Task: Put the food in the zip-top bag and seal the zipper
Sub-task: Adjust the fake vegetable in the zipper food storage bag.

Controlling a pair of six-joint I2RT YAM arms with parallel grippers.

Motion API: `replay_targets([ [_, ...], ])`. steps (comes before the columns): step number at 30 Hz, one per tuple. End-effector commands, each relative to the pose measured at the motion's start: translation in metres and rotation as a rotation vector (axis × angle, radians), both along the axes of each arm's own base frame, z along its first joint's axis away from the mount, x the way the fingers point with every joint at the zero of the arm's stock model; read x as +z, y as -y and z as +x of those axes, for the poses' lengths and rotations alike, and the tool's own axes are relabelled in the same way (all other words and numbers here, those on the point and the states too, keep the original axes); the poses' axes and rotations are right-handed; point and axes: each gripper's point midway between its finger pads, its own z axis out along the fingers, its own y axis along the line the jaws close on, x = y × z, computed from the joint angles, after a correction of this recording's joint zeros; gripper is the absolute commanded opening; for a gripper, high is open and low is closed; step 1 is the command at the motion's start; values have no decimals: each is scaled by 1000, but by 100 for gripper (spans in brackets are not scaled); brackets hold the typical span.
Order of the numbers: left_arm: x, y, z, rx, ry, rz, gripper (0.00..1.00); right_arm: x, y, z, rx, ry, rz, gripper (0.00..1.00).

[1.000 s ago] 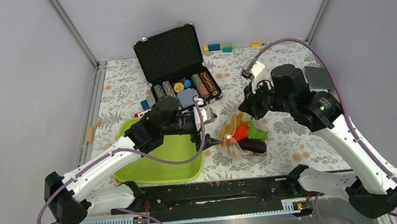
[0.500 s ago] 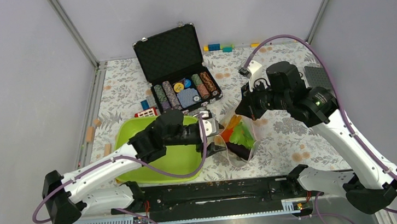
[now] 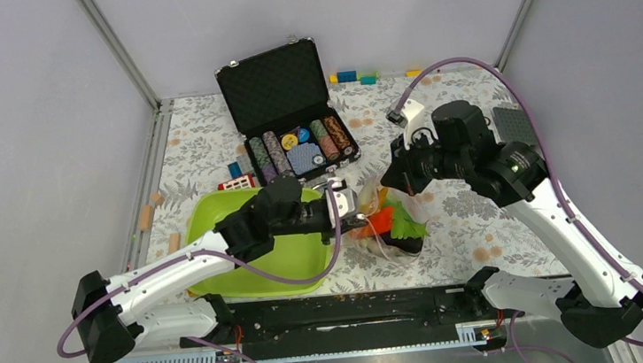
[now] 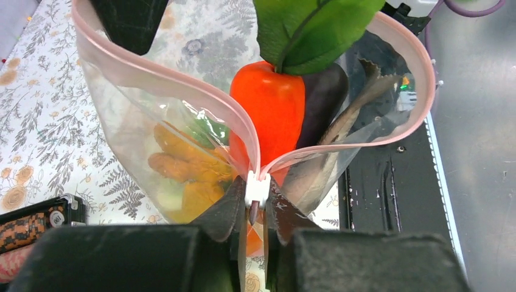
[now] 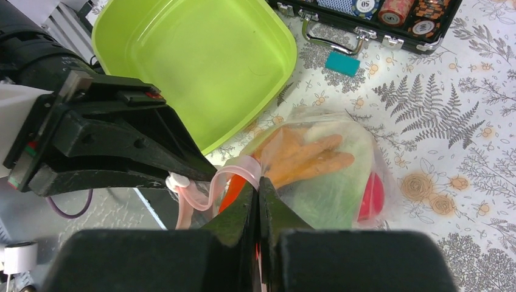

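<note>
The zip-top bag (image 3: 393, 221) stands on the table between my two grippers, its mouth gaping. Inside is the food: an orange carrot (image 4: 268, 109) with green leaves (image 4: 310, 27), a dark eggplant (image 4: 324, 97), a yellow-orange piece (image 4: 182, 167) and a red apple (image 5: 372, 198). The pink zipper (image 4: 182, 82) curves in two open loops. My left gripper (image 4: 256, 210) is shut on the white slider (image 4: 256, 187) at the zipper's near end. My right gripper (image 5: 259, 185) is shut on the bag's mouth edge, above the bag in the top view (image 3: 396, 183).
The lime-green tray (image 3: 285, 254) lies just left of the bag, under the left arm. An open black case of poker chips (image 3: 297, 153) stands behind it. Small blocks (image 3: 352, 76) line the back wall, and a teal block (image 5: 342, 63) lies near the case.
My left gripper moved right to the bag's mouth and closed on the slider. The right gripper kept hold of the bag and shifted only slightly.
</note>
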Motion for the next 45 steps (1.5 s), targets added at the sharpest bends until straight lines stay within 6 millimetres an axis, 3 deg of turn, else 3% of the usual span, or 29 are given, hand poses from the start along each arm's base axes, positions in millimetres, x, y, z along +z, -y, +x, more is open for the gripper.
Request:
replay_targets([
  [1,39,-1,-4,-11,63,-148,0,11,5,3,-27,63,28,5],
  [3,43,-5,-9,-11,57,-175,0,5,14,6,-70,75,-1,14],
  [6,60,-14,-15,4,34,-238,0,-9,34,12,-173,89,-67,38],
  [8,72,-19,-14,44,2,-283,0,-18,52,14,-261,96,-114,44],
  [11,84,-24,-15,79,-41,-360,0,-32,76,15,-367,106,-175,44],
  [17,101,-31,-13,142,-139,-439,0,-48,96,-2,-404,77,-223,49],
  [24,89,-27,-2,213,-212,-427,0,-62,126,-6,-519,62,-330,50],
  [27,82,-19,-9,154,-226,-386,0,-43,118,-9,-482,76,-274,53],
  [31,78,-11,-19,98,-212,-356,0,4,102,-14,-416,166,-111,56],
  [36,80,-9,-17,112,-209,-355,0,47,108,-17,-502,258,65,59],
  [38,80,-9,-16,121,-211,-352,0,54,103,-23,-475,247,109,59],
  [45,81,-10,-13,145,-212,-354,0,57,51,-55,-157,117,197,56],
])
